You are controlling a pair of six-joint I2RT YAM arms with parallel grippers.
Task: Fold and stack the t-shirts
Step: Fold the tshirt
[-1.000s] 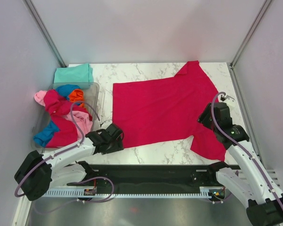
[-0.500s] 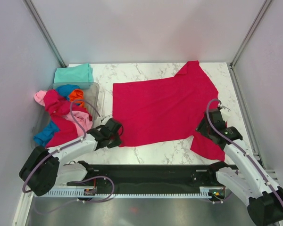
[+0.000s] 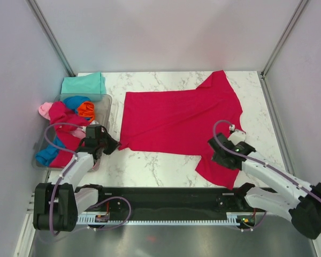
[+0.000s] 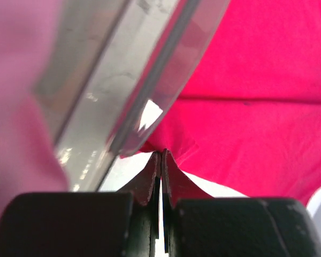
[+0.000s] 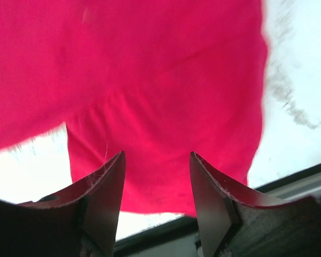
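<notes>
At the far left the clear bin (image 3: pixel 106 101) holds a loose heap: a pink shirt (image 3: pixel 45 110), a blue shirt (image 3: pixel 73 101), an orange shirt (image 3: pixel 86 110) and some more crimson cloth tangled among them. Behind the bin a mint-teal shirt (image 3: pixel 83 84) lies folded flat on the marble surface (image 3: pixel 166 168).

Just beside the bin's near wall, the left fingers (image 3: pixel 110 144) are clenched on the near-left corner of the crimson shirt (image 3: pixel 176 118). The wrist view shows the tips pressed together with a small peak of red fabric nipped between them, close against the plastic. The crimson shirt is spread over the middle of the surface, mostly flat. One sleeve points to the back and the other lies toward the near edge at the right. Over that near sleeve the right fingers (image 3: pixel 216 155) are spread apart with nothing in them, and red cloth shows through the gap. Whether they touch it I cannot tell.

To my eye this is light, limp fabric. It will sag, stretch and drag rather than hold a line, and a pull on one corner draws the hem into a point, as at the left. It looks best taken by the hem corners or the sleeve seam, pinching a thin layer low against the surface. Lifting both sides together should let the fold land even.
</notes>
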